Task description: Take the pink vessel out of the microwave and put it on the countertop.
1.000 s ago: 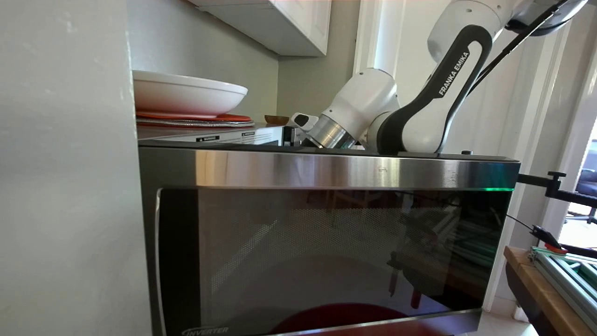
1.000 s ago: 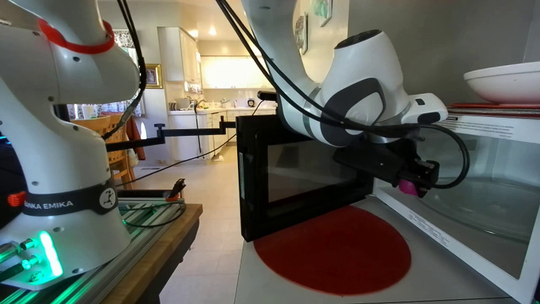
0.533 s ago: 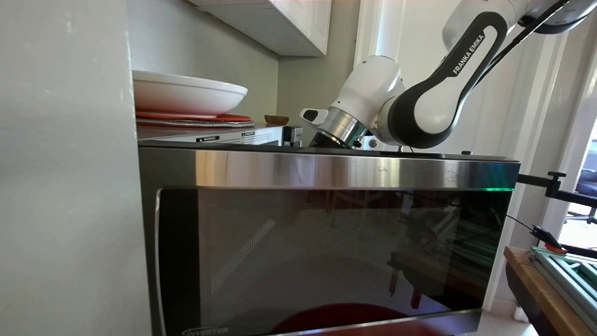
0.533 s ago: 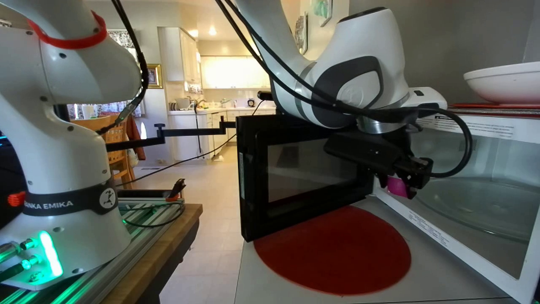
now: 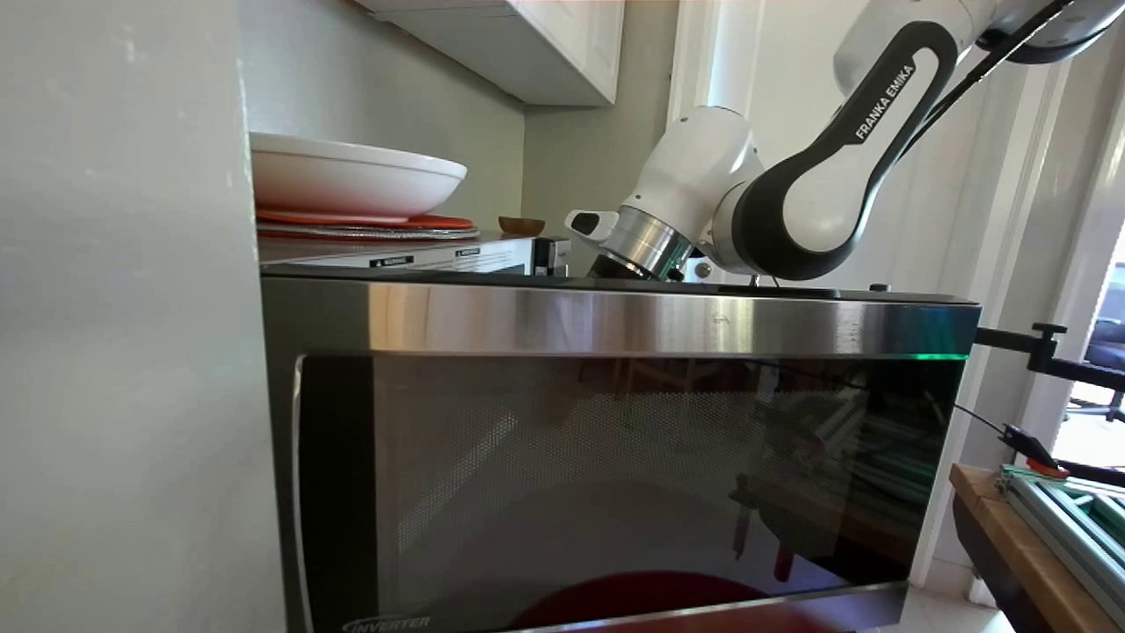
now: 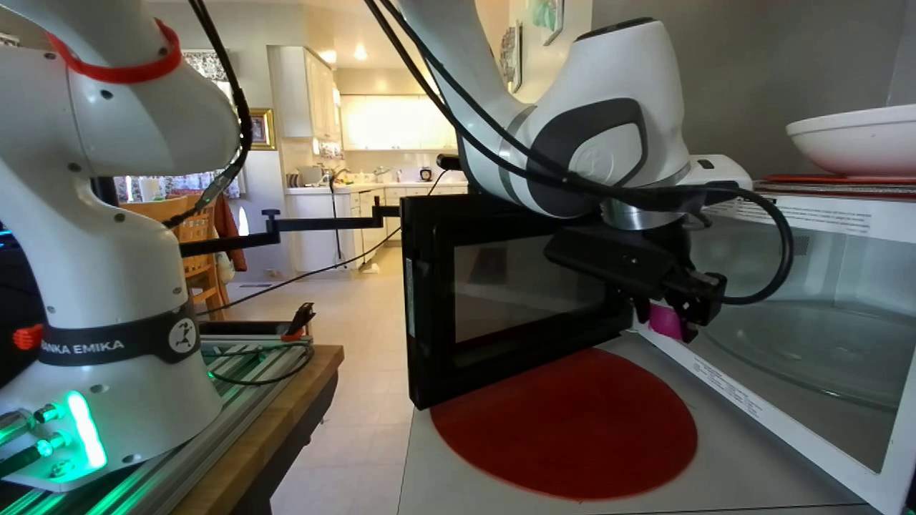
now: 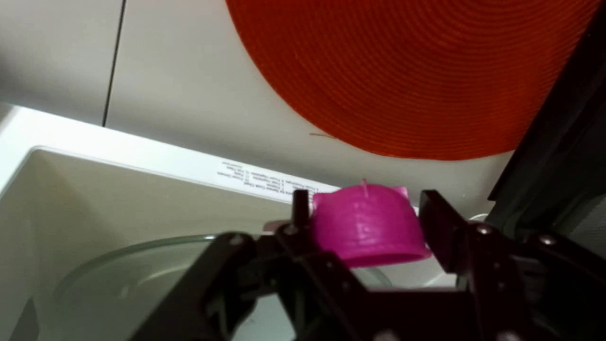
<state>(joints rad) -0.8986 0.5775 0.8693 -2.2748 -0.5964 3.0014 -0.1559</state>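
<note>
pincer [image 7: 367,213] is pinching the pink vessel [image 7: 371,229] from both sides. vessel hangs in the air by the mouth of the open microwave [image 6: 787,430]; can't tell if it's fully outside. round red mat [image 6: 565,429] lies flat on the tabletop [image 6: 744,468] in front of the microwave.

Vessel [image 7: 369,227] between fingers [image 7: 440,229]; mat [image 6: 565,429] before microwave [image 6: 758,406].

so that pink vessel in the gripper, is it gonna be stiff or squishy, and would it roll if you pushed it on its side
The vessel is probably fairly stiff: its sides show no clear dent where the gripper holds it. On its side it might roll, being rounded, though the small nubs at one end could check that.
</note>
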